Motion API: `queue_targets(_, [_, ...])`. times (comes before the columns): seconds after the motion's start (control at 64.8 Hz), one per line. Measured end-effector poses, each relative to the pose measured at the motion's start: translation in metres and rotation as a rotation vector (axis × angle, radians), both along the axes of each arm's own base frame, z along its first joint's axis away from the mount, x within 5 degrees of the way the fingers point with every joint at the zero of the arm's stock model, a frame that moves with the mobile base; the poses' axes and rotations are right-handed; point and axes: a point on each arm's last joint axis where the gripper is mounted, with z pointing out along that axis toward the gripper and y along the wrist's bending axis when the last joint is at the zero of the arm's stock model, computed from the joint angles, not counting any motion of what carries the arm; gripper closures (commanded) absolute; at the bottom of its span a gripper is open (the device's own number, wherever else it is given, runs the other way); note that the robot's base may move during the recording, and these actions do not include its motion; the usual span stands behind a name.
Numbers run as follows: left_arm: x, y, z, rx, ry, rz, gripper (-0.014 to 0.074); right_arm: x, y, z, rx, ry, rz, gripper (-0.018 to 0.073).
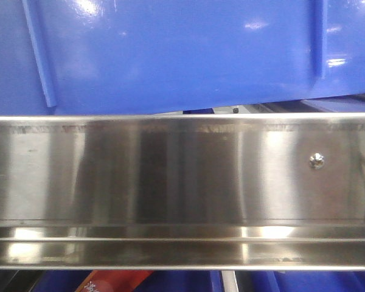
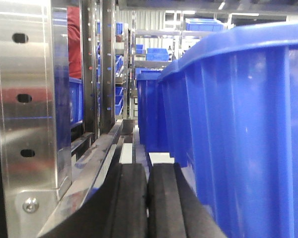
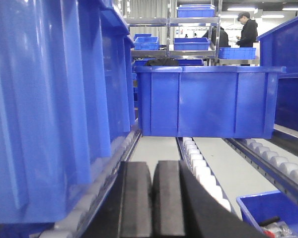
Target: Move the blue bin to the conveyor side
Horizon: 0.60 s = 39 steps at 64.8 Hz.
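The blue bin (image 1: 170, 55) fills the top of the front view, its glossy ribbed wall just above a steel rail. In the left wrist view the blue bin (image 2: 248, 124) stands close on the right of my left gripper (image 2: 148, 171), which is shut with nothing between its black pads. In the right wrist view the blue bin (image 3: 44, 99) rises on the left, beside my right gripper (image 3: 152, 168), also shut and empty. Neither gripper visibly touches the bin. The conveyor is in view ahead of my right gripper.
A shiny stainless rail (image 1: 170, 176) runs across below the bin. A perforated steel post (image 2: 25, 99) stands left of the left gripper. Ahead of the right gripper a smaller blue crate (image 3: 208, 101) sits on white rollers (image 3: 198, 163). Another crate (image 3: 273, 213) lies bottom right; a person (image 3: 247, 32) stands far back.
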Motion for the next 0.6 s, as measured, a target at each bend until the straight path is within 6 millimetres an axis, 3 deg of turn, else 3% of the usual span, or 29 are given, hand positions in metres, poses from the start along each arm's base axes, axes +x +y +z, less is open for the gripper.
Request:
queue_targets(0.17, [-0.001,0.0,0.007,0.002,0.015,0.002,0.0616,-0.003,-0.001,0.015,0.007,-0.081,-0.005,0.0629])
queue_targets(0.324, [-0.016,0.001,0.054,0.001,0.014,0.008,0.0616,-0.017,0.0,0.058,-0.001,-0.036,0.02,0.0629])
queue_targets(0.448, [-0.028,0.002,0.098,0.0,0.042,0.013,0.0616,-0.036,0.001,0.106,-0.016,0.044,0.048,0.0629])
queue_targets(0.602, [-0.023,0.002,0.138,-0.003,0.179,0.015,0.0616,-0.033,0.004,0.153,-0.038,0.203,0.069,0.0629])
